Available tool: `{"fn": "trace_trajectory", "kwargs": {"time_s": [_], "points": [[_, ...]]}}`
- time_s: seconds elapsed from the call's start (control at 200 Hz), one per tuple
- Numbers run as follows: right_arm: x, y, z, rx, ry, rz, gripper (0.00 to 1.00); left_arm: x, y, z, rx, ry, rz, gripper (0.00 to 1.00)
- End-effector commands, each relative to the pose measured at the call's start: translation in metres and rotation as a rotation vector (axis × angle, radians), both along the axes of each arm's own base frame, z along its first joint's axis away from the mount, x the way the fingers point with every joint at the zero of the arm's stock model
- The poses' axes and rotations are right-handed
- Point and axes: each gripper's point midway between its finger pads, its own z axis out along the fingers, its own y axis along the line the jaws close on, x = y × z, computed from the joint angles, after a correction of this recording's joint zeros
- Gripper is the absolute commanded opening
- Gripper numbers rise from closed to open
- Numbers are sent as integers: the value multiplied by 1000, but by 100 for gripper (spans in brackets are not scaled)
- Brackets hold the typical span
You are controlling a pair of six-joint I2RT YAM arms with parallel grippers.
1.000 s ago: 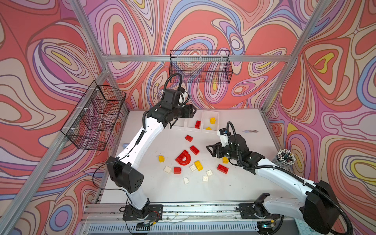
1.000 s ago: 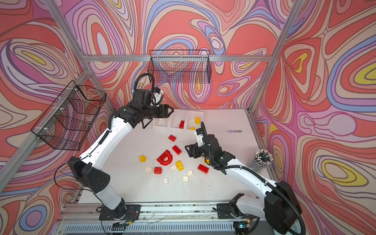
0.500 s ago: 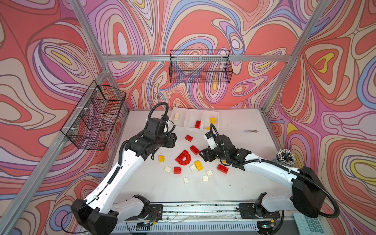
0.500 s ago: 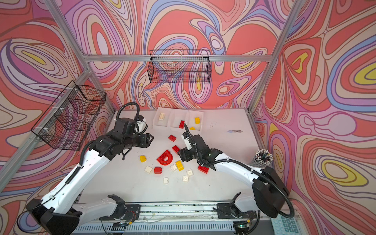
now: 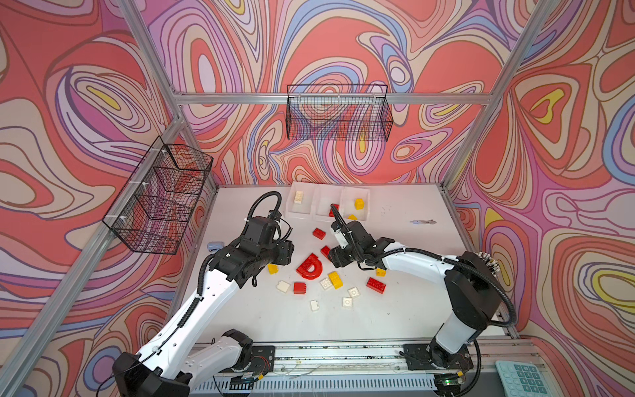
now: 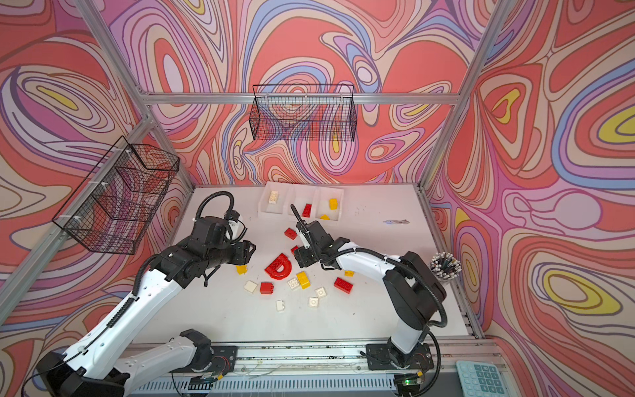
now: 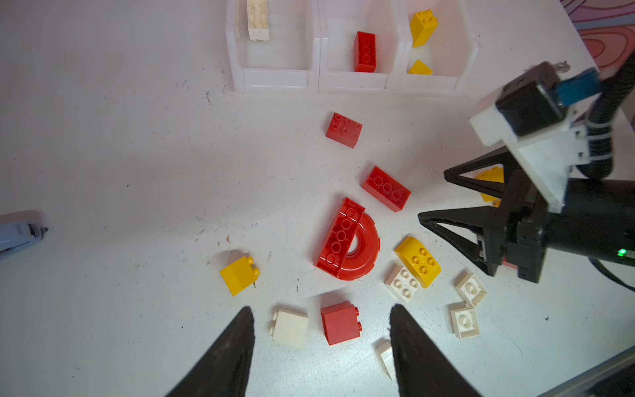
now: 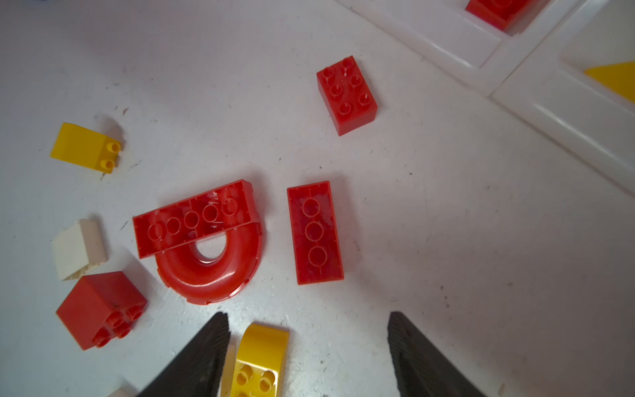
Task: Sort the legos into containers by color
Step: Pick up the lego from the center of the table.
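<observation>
Red, yellow and white legos lie loose mid-table around a red arch (image 5: 311, 267) (image 7: 347, 240). At the back, the containers (image 5: 302, 216) hold a white brick (image 5: 298, 197), a red brick (image 7: 365, 51) and yellow bricks (image 5: 359, 203), one colour per bin. My left gripper (image 7: 321, 312) (image 5: 288, 256) hovers open above a white brick (image 7: 290, 328) and a red cube (image 7: 341, 323), touching neither. My right gripper (image 8: 309, 319) (image 7: 433, 196) is open and empty. A curved yellow brick (image 8: 263, 357) sits beside one finger, and a long red brick (image 8: 314, 233) lies just ahead.
A light-blue stapler (image 5: 214, 246) lies at the table's left edge and a small metal object (image 5: 423, 222) at the back right. Black wire baskets (image 5: 338, 117) (image 5: 161, 199) hang on the walls. A pen cup (image 6: 445, 266) stands behind the right arm. A calculator (image 5: 519, 378) lies off the table.
My left arm has swung from above the containers down and forward over the loose bricks. My right gripper has slid left towards the red arch, its jaws a little narrower.
</observation>
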Motion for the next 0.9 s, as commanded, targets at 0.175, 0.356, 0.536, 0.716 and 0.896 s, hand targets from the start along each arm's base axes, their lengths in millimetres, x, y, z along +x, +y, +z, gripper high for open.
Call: {"fn": "trace_trajectory", "kwargs": {"time_s": [0.175, 0.356, 0.536, 0.716, 0.896], "points": [[5, 6, -38, -131, 57, 28, 74, -1, 8, 2, 15, -24, 27, 63], [10, 13, -49, -152, 70, 29, 69, -1, 9, 3, 20, -26, 27, 63], [14, 17, -60, -179, 79, 29, 61, 0, 8, 1, 19, -20, 24, 63], [14, 19, -65, -196, 83, 33, 52, 0, 8, -1, 24, -15, 24, 63], [14, 22, -61, -188, 72, 35, 34, 1, 8, -2, 24, -9, 23, 63]]}}
